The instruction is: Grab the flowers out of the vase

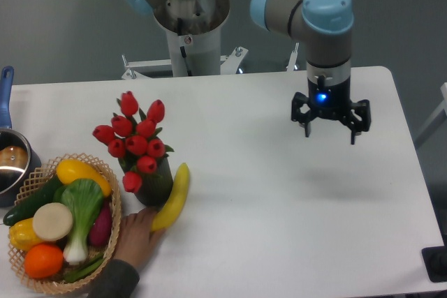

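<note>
Grey and pale blue, the arm reaches down from the top of the view with its wrist pointing down at a slight tilt, and the claw [328, 130] hangs above the white table [279, 207] on the right side. Its fingers are spread wide and nothing is between them or touching them. Well off to the left of the claw in the view, and nearer the camera, the flowers [135, 142] stand upright in the vase [156, 188], whose dark body shows only below the leaves. A yellow banana [172, 196] leans against the vase on the side towards the claw, and a person's hand [135, 236] touches the banana's lower end. Further from the claw, just beside the vase, sits a wicker basket [113, 222] of vegetables
</note>
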`<state>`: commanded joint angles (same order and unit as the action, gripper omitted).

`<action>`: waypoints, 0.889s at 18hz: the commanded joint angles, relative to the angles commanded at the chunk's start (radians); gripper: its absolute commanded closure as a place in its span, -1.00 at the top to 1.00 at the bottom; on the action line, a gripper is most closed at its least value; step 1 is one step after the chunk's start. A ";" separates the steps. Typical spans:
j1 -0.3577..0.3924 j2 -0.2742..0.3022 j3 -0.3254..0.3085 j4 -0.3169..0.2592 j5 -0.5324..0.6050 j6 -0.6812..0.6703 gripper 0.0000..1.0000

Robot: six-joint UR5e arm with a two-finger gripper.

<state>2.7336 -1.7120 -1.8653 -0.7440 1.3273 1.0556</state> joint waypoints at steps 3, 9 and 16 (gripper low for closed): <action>-0.021 0.014 -0.006 0.000 -0.204 -0.083 1.00; -0.083 0.043 -0.109 0.003 -0.378 -0.089 1.00; -0.117 0.160 -0.224 -0.002 -0.569 -0.011 1.00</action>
<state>2.6170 -1.5525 -2.0890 -0.7455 0.7584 1.0446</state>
